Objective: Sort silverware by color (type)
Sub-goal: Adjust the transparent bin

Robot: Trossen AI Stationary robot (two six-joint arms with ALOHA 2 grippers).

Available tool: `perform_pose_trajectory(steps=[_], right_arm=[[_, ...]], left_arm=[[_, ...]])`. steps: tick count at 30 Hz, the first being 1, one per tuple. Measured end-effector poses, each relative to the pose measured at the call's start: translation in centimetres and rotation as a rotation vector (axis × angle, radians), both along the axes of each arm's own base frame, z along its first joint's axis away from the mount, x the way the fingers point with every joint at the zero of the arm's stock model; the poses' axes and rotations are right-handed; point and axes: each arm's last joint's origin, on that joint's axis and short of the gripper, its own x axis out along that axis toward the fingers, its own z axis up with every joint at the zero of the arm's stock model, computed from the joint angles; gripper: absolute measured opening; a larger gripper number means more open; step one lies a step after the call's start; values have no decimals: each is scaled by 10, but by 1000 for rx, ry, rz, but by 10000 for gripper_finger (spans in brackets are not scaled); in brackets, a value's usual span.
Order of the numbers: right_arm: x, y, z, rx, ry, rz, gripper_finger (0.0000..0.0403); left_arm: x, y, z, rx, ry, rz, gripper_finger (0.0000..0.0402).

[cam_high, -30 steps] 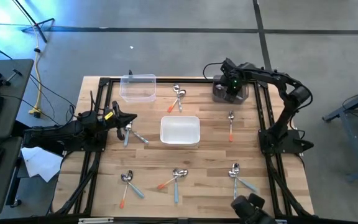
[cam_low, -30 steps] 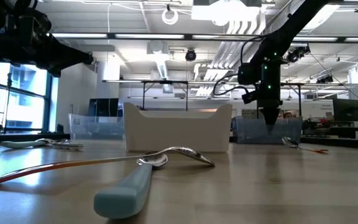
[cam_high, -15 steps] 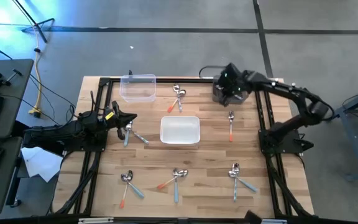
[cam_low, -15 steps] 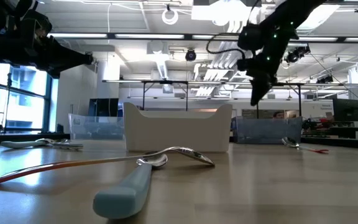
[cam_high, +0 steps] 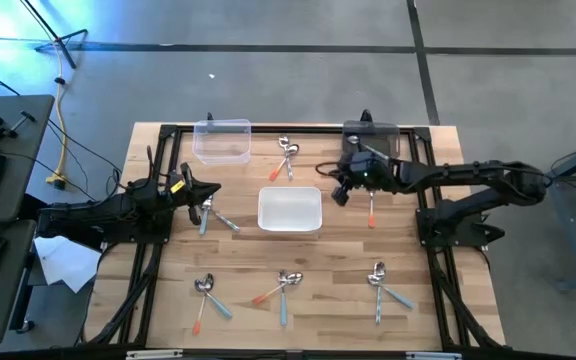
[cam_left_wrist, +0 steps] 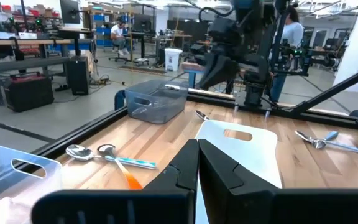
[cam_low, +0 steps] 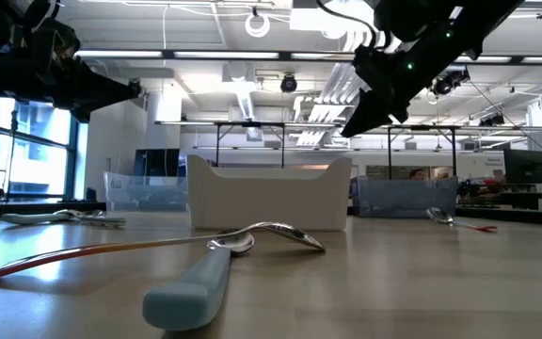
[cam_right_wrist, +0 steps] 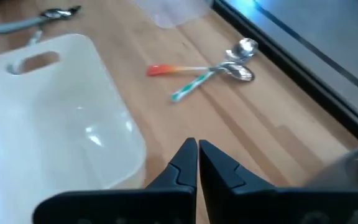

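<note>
Spoons (cam_high: 288, 158) scattered on tabletop (cam_high: 338, 290) | white bin (cam_high: 289, 210) centre | right gripper (cam_high: 339, 192) beside it, jaws pressed together, empty | left gripper (cam_high: 211, 189) jaws together | no legible writing

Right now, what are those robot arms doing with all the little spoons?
They are sorting spoons into bins. The right gripper hangs in the air beside the white bin in the middle of the table, fingers shut and holding nothing. The left gripper waits at the left side, also shut, near a pair of spoons. Other spoons lie around the table, one with an orange handle close to the right arm. A grey bin and a clear bin stand at the far edge.
</note>
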Motion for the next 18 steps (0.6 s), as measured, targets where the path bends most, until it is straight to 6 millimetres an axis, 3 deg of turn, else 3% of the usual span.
perform_pose_trajectory(steps=[18], right_arm=[[6,3,8,-47,-79,7,0]], left_arm=[[4,0,-4,-86,31,-19,3]])
